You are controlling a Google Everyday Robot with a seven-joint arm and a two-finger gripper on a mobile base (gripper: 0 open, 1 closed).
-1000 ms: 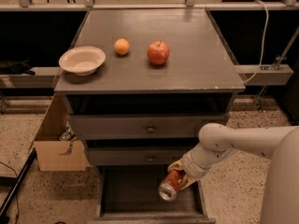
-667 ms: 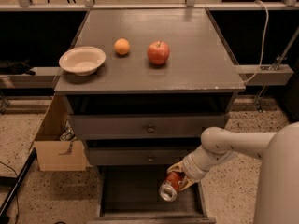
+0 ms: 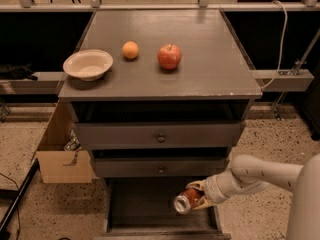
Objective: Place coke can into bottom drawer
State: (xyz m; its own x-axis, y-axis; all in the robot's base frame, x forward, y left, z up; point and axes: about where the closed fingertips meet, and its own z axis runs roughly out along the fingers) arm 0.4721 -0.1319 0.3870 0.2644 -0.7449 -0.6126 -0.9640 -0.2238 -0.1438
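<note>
Gripper [image 3: 197, 197] pinching coke can [image 3: 184, 203] across mid-body; can tilted, silver end pointing away from wrist. Bottom drawer [image 3: 142, 211] open just below gripper. Can likely light, rigid yet dentable, slick; mid-body side grip looks soundest.

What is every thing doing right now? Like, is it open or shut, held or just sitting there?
hand: shut on the coke can, over the bottom drawer
coke can: held, tipped sideways, not yet set down
bottom drawer: pulled open
middle drawer: looks shut
top drawer: looks shut
bowl: upright, empty
apple: sitting stem up
</note>
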